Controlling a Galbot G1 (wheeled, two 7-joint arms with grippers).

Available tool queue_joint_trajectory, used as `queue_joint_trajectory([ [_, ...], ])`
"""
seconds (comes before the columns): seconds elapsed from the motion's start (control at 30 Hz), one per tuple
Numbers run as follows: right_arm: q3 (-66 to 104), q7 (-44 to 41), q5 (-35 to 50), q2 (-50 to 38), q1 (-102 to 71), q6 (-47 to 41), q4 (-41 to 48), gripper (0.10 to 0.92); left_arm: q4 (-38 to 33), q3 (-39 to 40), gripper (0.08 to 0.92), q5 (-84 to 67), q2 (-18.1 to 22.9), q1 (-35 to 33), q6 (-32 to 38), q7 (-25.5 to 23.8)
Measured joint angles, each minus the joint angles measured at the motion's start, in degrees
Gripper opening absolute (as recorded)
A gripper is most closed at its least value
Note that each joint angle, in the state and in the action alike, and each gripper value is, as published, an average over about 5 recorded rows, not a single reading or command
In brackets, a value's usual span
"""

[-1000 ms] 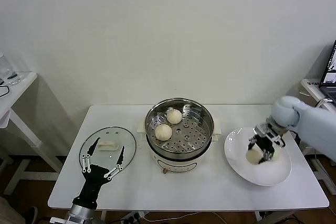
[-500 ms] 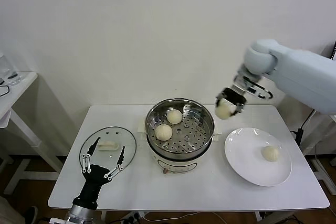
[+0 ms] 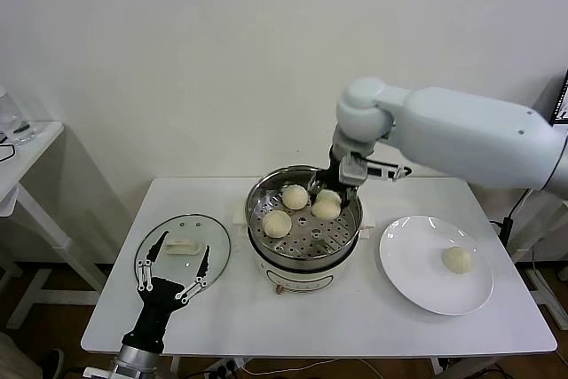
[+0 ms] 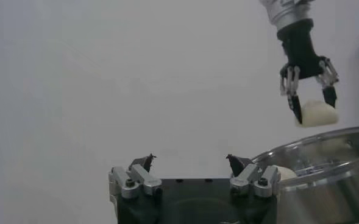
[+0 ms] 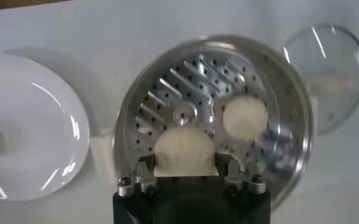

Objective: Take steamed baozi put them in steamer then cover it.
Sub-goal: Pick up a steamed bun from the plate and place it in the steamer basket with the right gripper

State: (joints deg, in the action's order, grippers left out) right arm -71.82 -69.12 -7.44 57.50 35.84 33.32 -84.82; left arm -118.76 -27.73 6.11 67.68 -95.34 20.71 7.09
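- Head view: the right claw (image 3: 329, 201) points down above the steamer (image 3: 303, 219) and is closed on a bun (image 3: 326, 208) held over the perforated tray, on the side of the pot towards the plate.
- Two more buns (image 3: 277, 223) lie on the tray just beside the claw, on its far side from the plate (image 3: 417, 281). A fourth bun (image 3: 458, 259) rests on the plate, well apart from the claw.
- The left claw (image 3: 175, 265) hangs with its fingers spread wide and nothing in them, well above the level of the glass lid (image 3: 182, 249), which lies flat on the bench (image 3: 355, 317) beside the steamer.
- Left wrist view: the left claw's fingertips (image 4: 146, 161) stand wide apart, empty. Beyond them the right claw (image 4: 310, 102) pinches its bun (image 4: 317, 114) above the steamer's rim (image 4: 325, 152).
- Right wrist view: the held bun (image 5: 186, 150) fills the gap between the right claw's fingers (image 5: 144, 173). Beneath lies the tray (image 5: 191, 97) with one bun (image 5: 245, 118) close by; the lid (image 5: 328, 67) lies past the pot, the plate (image 5: 39, 122) on the other side.
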Motion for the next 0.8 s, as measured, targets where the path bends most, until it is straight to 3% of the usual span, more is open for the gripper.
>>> queue_joint_trajectory([
  [0.6,1.3,1.6,-9.2,2.6,-7.8,5.8,0.0,0.693,0.0,-0.3,0.823,-0.2,0.3,-0.1,0.3,0.1],
  [0.8,2.3,1.8,-11.4,2.9,-9.6,6.1,-0.2,0.779,-0.2,-0.2,0.823,-0.2,0.3,0.0,0.3,0.3],
])
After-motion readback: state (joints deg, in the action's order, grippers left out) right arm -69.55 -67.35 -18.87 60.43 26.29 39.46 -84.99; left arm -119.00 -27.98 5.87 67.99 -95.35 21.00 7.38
